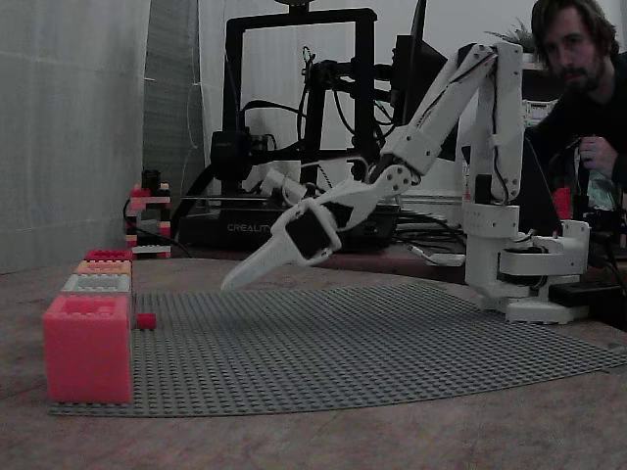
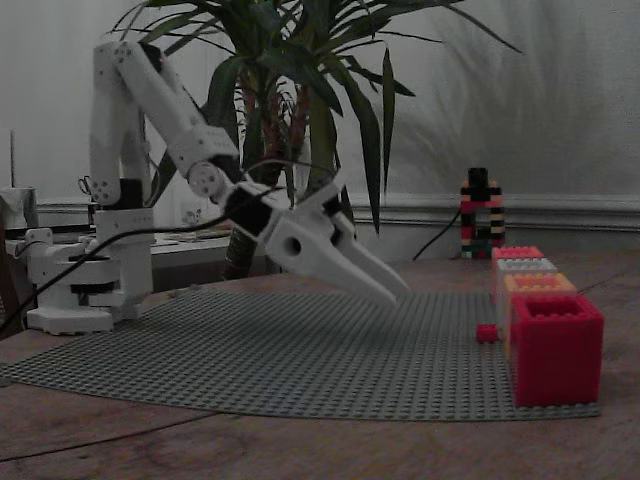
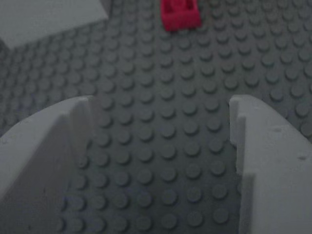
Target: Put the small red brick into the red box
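The small red brick [image 3: 180,14] is sitting on the grey studded baseplate [image 3: 165,122], just beside the row of boxes and apart from the red box [image 2: 556,347]. It is likely light, rigid and slick, so pinching its flat sides suits best. The gripper [image 3: 161,131] is hanging partly open, holding nothing, short of the brick.

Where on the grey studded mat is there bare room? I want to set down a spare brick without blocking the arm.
The grey studded baseplate is bare between the white arm's base and the open gripper. It is crowded at the edge where the small red brick sits beside the row of toy-brick boxes.
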`<state>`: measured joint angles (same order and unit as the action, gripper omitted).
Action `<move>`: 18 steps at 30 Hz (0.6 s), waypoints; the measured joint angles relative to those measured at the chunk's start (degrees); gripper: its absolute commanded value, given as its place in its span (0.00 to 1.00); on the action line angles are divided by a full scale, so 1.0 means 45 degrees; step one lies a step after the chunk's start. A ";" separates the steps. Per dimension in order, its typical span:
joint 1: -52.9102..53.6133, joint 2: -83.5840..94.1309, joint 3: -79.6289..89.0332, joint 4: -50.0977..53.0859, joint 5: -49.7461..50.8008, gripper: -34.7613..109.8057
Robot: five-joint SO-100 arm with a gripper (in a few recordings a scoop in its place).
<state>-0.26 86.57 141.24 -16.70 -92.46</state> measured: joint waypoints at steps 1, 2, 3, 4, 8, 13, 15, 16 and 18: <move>0.0059 -0.0273 -0.0313 0.0137 0.0078 0.42; 0.0117 -0.0488 -0.0684 0.0313 0.0098 0.42; 0.0156 -0.0723 -0.1074 0.0469 0.0215 0.43; 0.0176 -0.0977 -0.1426 0.0547 0.0312 0.43; 0.0195 -0.2090 -0.2754 0.0586 0.0664 0.44; 0.0215 -0.3301 -0.3984 0.0508 0.0742 0.45; 0.0215 -0.3730 -0.4375 0.0449 0.0762 0.45; 0.0215 -0.3887 -0.4473 0.0430 0.0859 0.45; 0.0215 -0.4141 -0.4687 0.0273 0.0957 0.46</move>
<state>0.70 67.94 120.15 -15.47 -88.15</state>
